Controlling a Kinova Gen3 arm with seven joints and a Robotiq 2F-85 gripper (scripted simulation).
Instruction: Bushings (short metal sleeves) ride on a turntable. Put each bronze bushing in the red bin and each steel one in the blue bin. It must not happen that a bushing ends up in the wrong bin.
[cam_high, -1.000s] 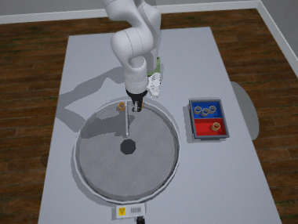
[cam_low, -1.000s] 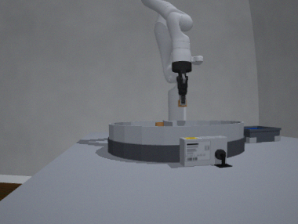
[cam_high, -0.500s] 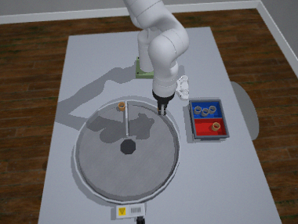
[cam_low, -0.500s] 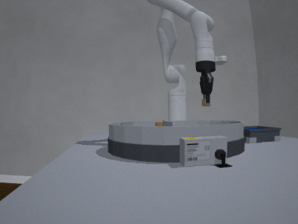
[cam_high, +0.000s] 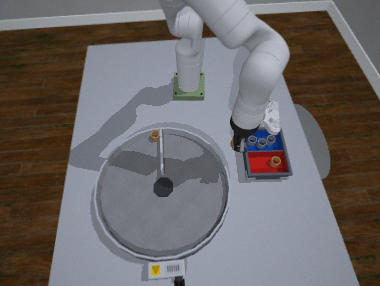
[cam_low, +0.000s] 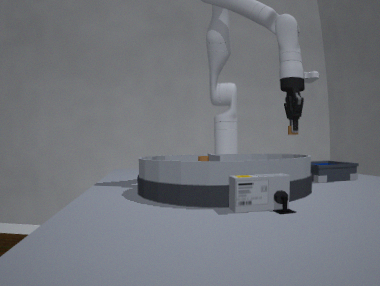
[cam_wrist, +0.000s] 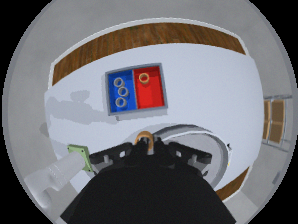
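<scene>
From the top, looks to be gripping a bronze sleeve (cam_high: 232, 144) (cam_low: 290, 130) (cam_wrist: 144, 134) in the nearly closed claw (cam_high: 240, 145) (cam_low: 294, 126) (cam_wrist: 150, 139), beside the blue bin (cam_high: 275, 148) (cam_low: 322, 164) (cam_wrist: 131, 80). Needs carrying on over the red bin (cam_high: 257, 161) (cam_wrist: 150, 96) before any release, since bronze belongs there; would missort if let go too soon. Notice another bronze sleeve (cam_high: 155, 133) (cam_low: 203, 158) on the turntable (cam_high: 130, 220) (cam_low: 225, 172) (cam_wrist: 212, 150), against the bar (cam_high: 162, 155) (cam_low: 214, 157), probably meant to stop riding parts for picking.

From the exterior, held high above the rim level, likely to clear the bin walls.

From the wrist, shows bronze at the fingertips; also, sorted properly by metal, three steel sleeves (cam_high: 262, 143) (cam_wrist: 123, 91) in blue and one finished bronze sleeve (cam_high: 276, 159) (cam_wrist: 144, 78) in red.
</scene>
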